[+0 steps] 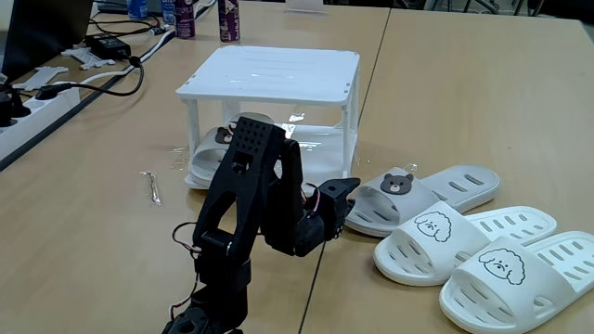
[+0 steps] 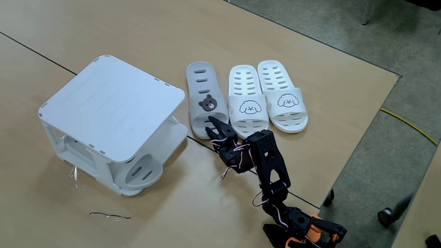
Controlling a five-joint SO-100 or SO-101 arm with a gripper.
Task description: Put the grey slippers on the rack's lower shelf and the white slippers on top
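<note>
The arm folds low over the tabletop (image 1: 445, 102), its gripper (image 2: 214, 125) reaching toward 11 o'clock. Its jaws are spread narrowly at the toe of the grey slipper (image 2: 202, 96).

The light brown wooden table (image 1: 464, 111) shows a dark seam running between two joined tops. A thin bent metal wire (image 1: 151, 186) lies flat on the surface; in the other fixed view it appears as a pale wire (image 2: 109, 215) near the lower edge. At the far left edge lie a white power strip (image 1: 42, 107), black cables (image 1: 111, 83) and a black adapter brick (image 1: 109, 44). Two dark purple bottles (image 1: 229, 20) stand upright at the far edge. A grey floor (image 2: 406, 89) lies beyond the table, crossed by a yellow cable (image 2: 410, 124).
</note>
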